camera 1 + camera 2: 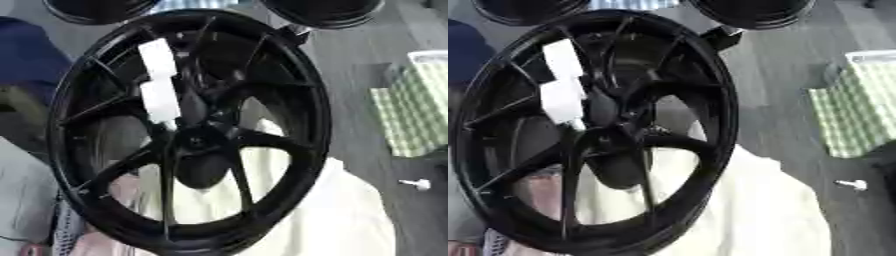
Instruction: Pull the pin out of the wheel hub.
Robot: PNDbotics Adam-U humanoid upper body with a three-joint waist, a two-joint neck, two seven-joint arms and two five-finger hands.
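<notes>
A big black wheel (188, 130) is seen face-on from above, filling both views; its hub (199, 142) is sitting at the centre. Neither hand is showing, so their state cannot be told. A small white pin-like piece (418, 184) is lying on the floor, well apart. The wheel looks heavy and stiff; a pin would be small, needing a fingertip pinch.

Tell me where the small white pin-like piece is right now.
The small white pin-like piece lies low on the right, on the grey floor, below the green checked cloth.

Grey floor (350, 75), green checked cloth (418, 107)
</notes>
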